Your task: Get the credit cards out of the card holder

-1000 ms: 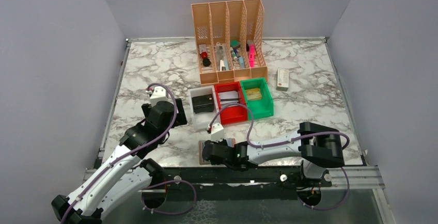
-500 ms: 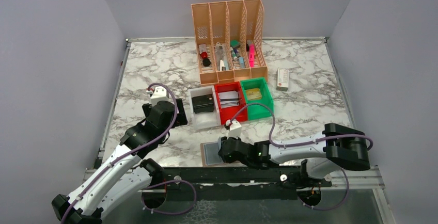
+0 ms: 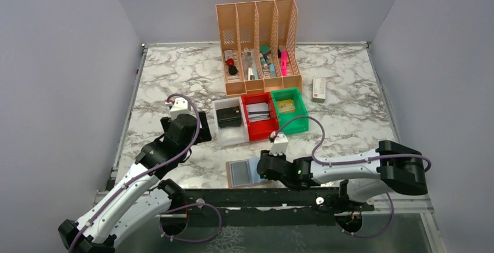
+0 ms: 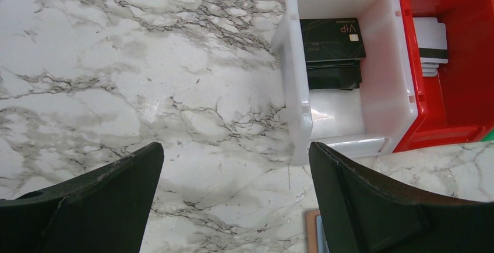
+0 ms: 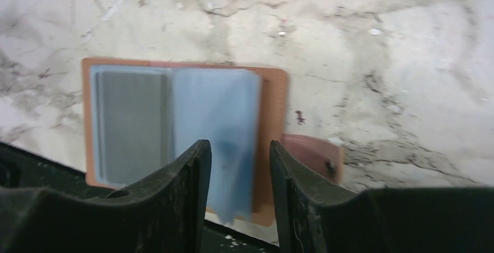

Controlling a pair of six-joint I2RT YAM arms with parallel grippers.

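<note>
The tan-brown card holder (image 3: 228, 175) lies flat at the table's near edge, with bluish plastic sleeves (image 3: 243, 172) showing inside its border. In the right wrist view the holder (image 5: 272, 113) holds a grey-looking sleeve on the left and a blurred bluish sleeve (image 5: 218, 113) that reaches down between my fingers. My right gripper (image 3: 263, 165) (image 5: 236, 165) sits low at the holder's right end, jaws a little apart, clamping nothing that I can see. The holder's snap tab (image 5: 314, 157) sticks out to the right. My left gripper (image 3: 201, 127) (image 4: 236, 160) is wide open and empty above bare marble; the holder's corner (image 4: 310, 229) shows by its right finger.
A white bin (image 3: 221, 133) (image 4: 294, 90) with black cards, a red bin (image 3: 262, 129) with white cards and a green bin (image 3: 294, 126) stand mid-table. An orange file organiser (image 3: 259, 43) is behind them. A small white box (image 3: 318, 88) lies to the right. A black rail runs along the near edge.
My right gripper has slid to the right across the holder. The holder's bluish inside, covered before, now shows. The left arm has not moved.
</note>
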